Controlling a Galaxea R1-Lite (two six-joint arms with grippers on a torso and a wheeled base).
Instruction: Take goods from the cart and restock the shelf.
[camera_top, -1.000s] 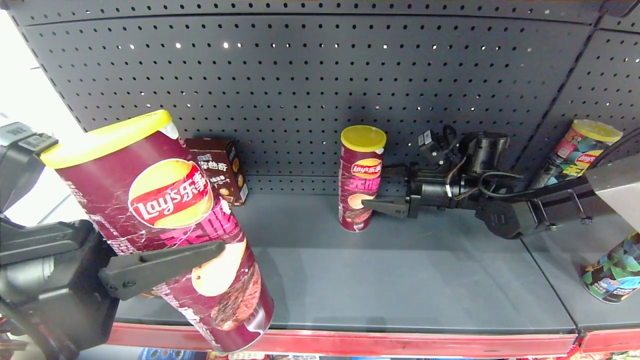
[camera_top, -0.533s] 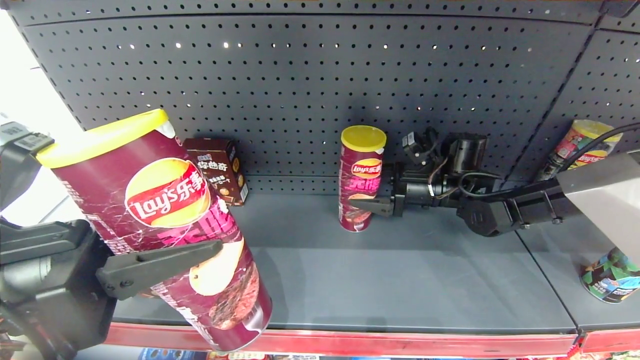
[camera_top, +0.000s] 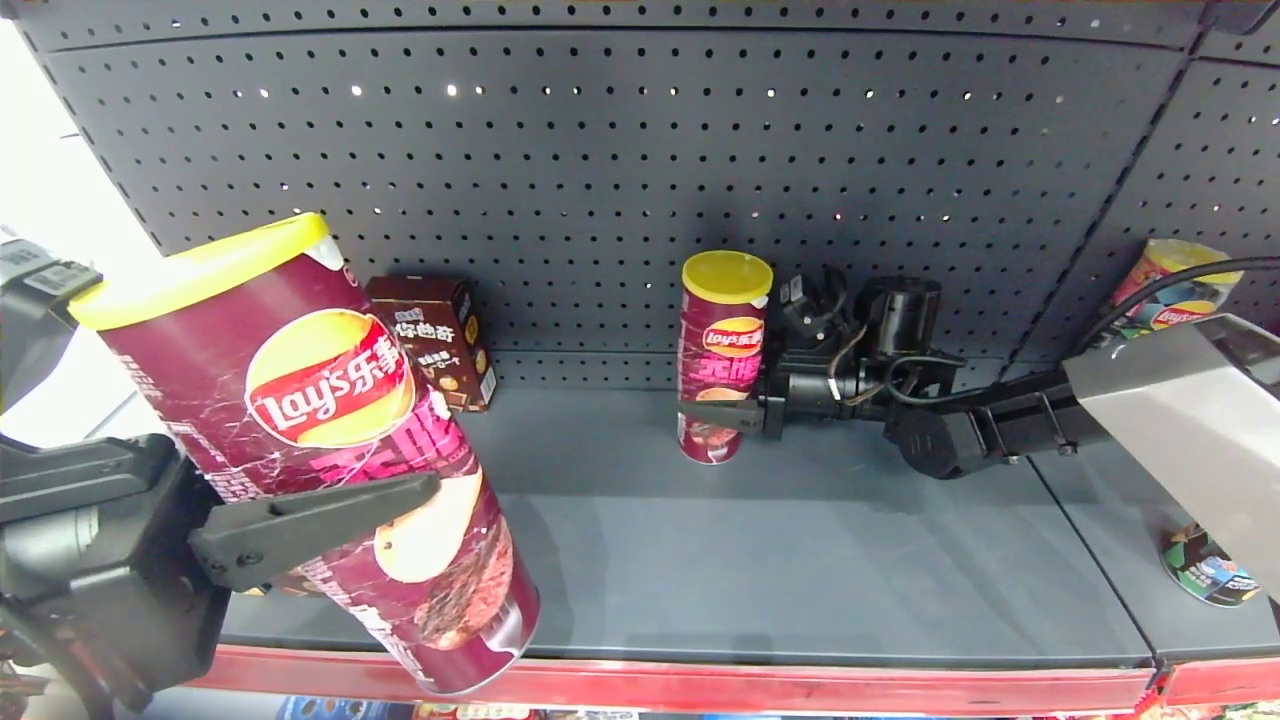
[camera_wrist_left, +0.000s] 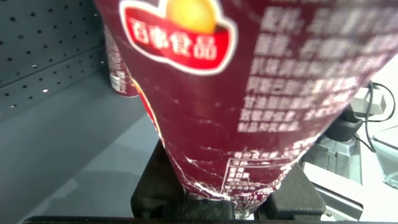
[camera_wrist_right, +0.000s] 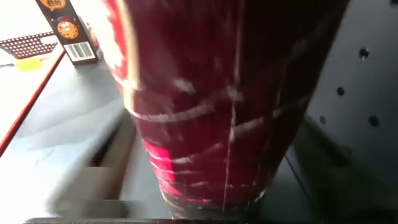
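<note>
We count two maroon chip cans. The tilted can (camera_top: 330, 400) is at the front left of the shelf (camera_top: 800, 560), clamped in the left gripper (camera_top: 400, 480). The upright can (camera_top: 722, 340) stands at the back with the right gripper (camera_top: 700, 400) around it, though we can't tell if it's squeezing. There's also one brown box (camera_top: 440, 340) and two colourful cans (camera_top: 1178, 285) far right.

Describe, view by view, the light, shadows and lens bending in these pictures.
Head view: the pegboard rows bow toward the edges, light shines through some holes, and the standing can throws a shadow on it. Left wrist view: pale sheen lies on the shelf. Right wrist view: bright glare beside the brown box.
</note>
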